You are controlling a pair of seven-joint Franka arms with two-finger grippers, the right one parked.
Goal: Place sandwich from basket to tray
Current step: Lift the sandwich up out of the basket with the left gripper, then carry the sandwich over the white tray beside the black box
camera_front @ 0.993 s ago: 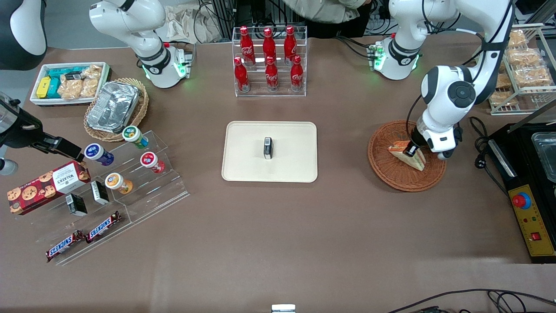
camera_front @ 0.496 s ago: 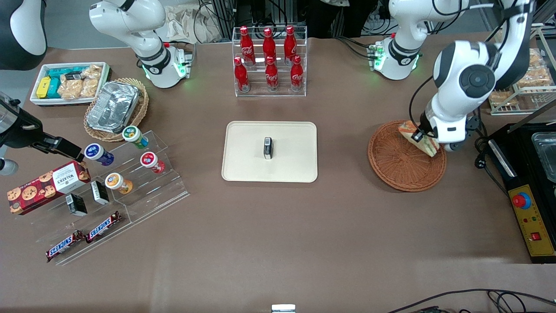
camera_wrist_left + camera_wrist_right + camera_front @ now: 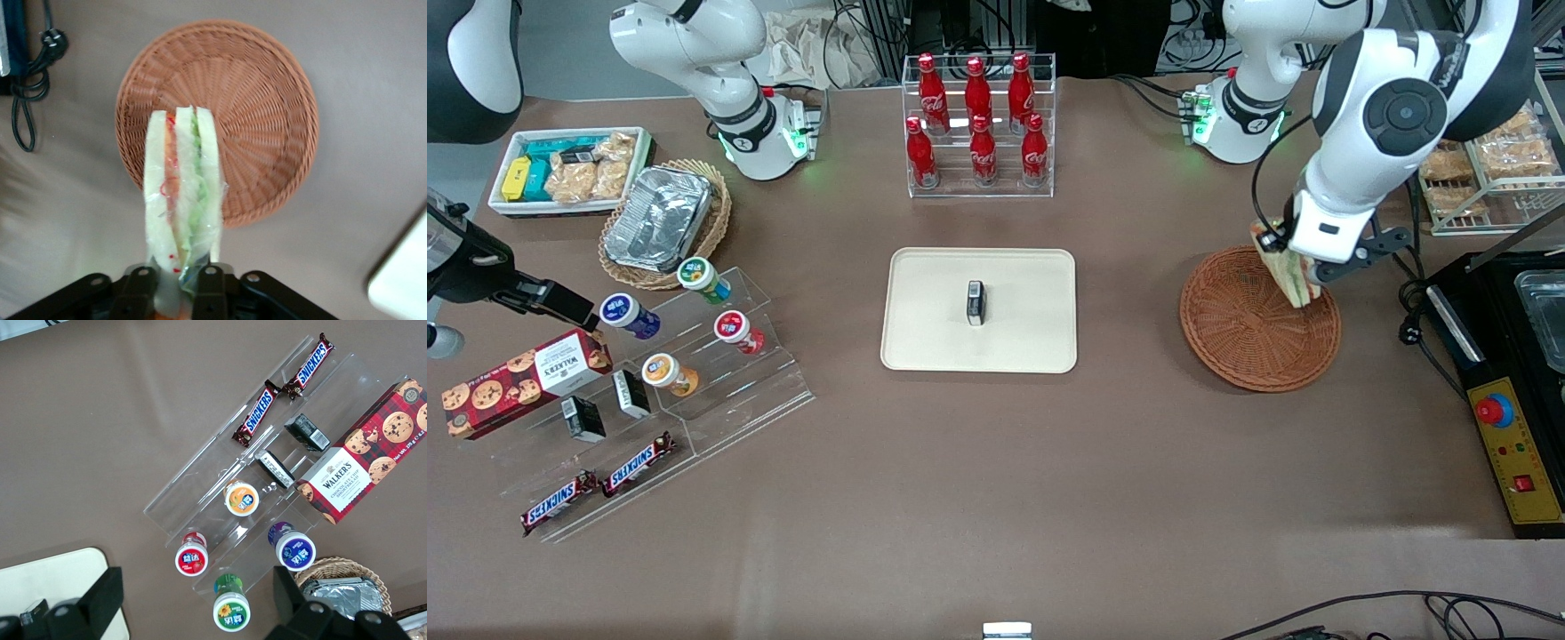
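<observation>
Sandwich (image 3: pixel 183 200), triangular white-bread wedge with red and green filling: pinched in your left gripper (image 3: pixel 175 275), hanging above the round reddish-brown wicker basket (image 3: pixel 1240 333). Carry it level toward the cream rectangular tray (image 3: pixel 925 347); set it down beside the small black box (image 3: pixel 975 302).

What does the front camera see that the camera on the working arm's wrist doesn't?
Only the front view shows the red bottles and the small dark box on the tray. Both views show the sandwich's filling layers edge-on. Both show the gripper holding the sandwich above the basket, plus some of the tray.
</observation>
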